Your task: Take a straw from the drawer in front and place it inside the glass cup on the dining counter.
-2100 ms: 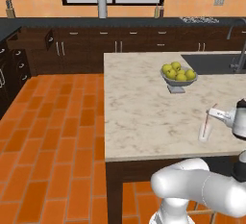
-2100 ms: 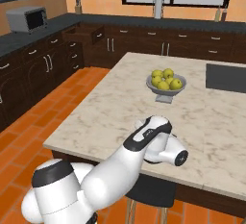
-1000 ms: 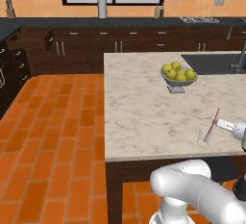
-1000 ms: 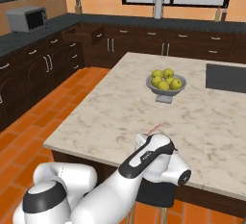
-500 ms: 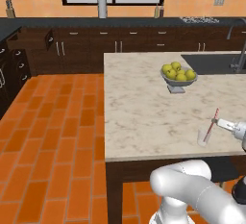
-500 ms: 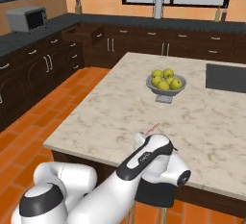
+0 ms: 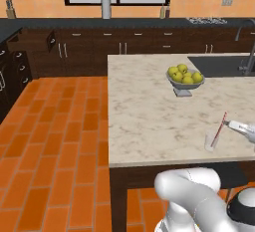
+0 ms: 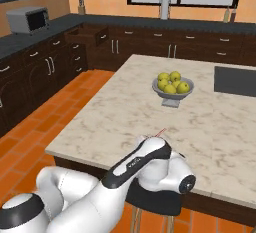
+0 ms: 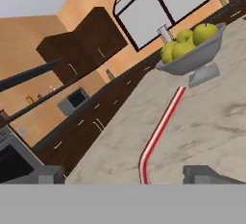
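A: Where's the thin red-pink straw (image 7: 218,130)?

B: In the small clear glass cup (image 7: 210,143), leaning toward one o'clock, on the pale marbled bench (image 7: 149,101).

A: The end effector (image 9: 122,175)?

B: Released, fingers spread. You should back straight off so you don't tip it.

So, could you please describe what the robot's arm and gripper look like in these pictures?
The arm is made of glossy white, rounded segments with dark grey joint rings; one link carries a dark strip with small pale lettering, too small to read. The gripper ends in two small, dark grey, blocky finger tips. No loose cables are visible.
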Motion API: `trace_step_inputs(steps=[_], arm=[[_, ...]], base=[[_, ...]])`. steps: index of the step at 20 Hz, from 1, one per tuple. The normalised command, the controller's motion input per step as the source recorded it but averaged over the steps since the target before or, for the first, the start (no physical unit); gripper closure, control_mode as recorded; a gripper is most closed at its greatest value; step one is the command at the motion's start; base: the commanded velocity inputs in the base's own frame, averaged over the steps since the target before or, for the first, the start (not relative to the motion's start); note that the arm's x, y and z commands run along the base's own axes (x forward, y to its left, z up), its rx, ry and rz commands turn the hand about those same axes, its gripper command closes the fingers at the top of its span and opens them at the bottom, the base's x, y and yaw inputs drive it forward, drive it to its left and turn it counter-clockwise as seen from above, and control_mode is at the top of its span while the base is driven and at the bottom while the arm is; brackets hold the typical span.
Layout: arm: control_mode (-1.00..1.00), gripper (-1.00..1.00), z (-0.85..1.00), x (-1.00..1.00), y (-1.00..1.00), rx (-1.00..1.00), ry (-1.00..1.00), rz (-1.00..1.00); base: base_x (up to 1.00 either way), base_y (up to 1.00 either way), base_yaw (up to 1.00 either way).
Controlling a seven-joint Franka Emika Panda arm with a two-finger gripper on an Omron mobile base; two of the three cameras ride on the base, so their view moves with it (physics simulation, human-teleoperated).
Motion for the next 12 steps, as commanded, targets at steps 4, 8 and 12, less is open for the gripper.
trace_step_inputs(steps=[4, 8, 12], arm=[[-1.0, -1.0, 0.46, -0.53, -0.03, -0.01, 0.28, -0.2], [-1.0, -1.0, 0.74, -0.84, 0.0, 0.0, 0.28, -0.18], [-1.0, -1.0, 0.66, -0.48, 0.36, -0.09, 0.35, -0.1]], base=[[0.0, 0.0, 0.0], [0.0, 0.0, 0.0], [0.0, 0.0, 0.0]])
